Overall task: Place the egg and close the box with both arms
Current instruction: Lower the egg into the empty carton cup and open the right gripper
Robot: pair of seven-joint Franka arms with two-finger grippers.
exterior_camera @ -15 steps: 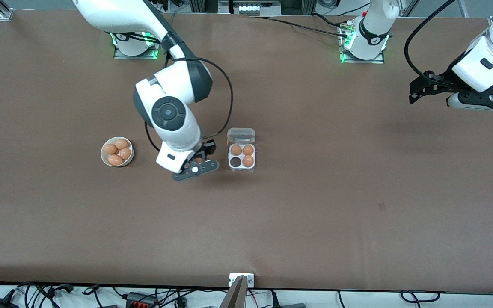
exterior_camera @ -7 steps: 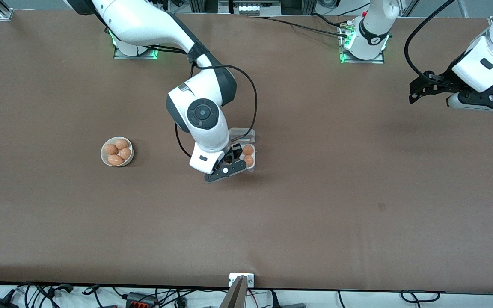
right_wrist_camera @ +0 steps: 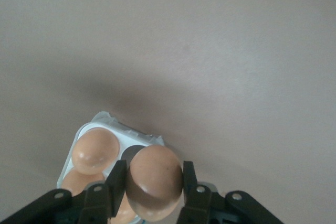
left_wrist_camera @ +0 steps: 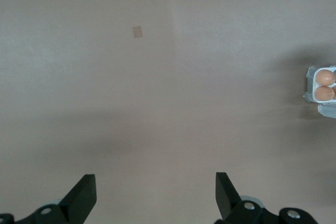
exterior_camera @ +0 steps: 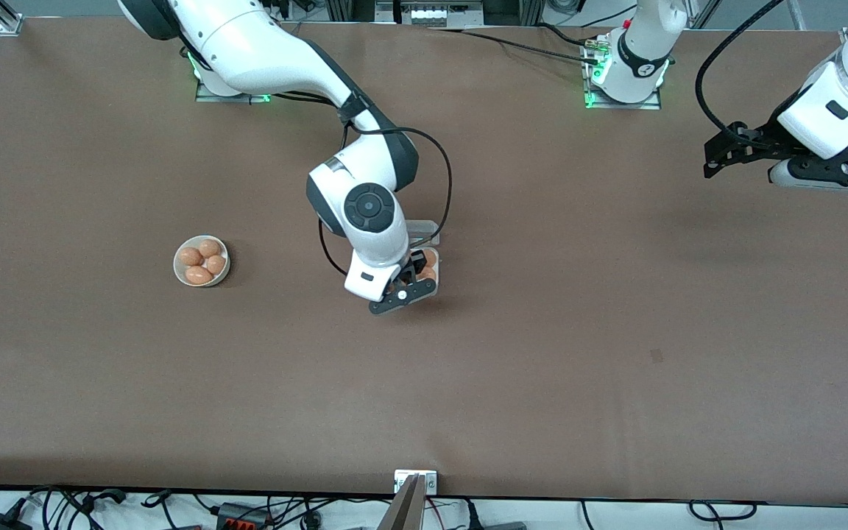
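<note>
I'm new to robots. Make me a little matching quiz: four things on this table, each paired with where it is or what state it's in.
1. right gripper
2. left gripper
3. bowl
4. box

a. lid open
b. open, over bare table
c. holds four eggs
d. shut on an egg

Pairs: 1-d, 2-b, 3-c, 4-a

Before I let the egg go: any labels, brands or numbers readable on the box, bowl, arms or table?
None readable.
Box, egg in the right gripper, bowl: no print.
Left arm base: a small dark mark, too small to read.
Table: a small blank patch, no text.
</note>
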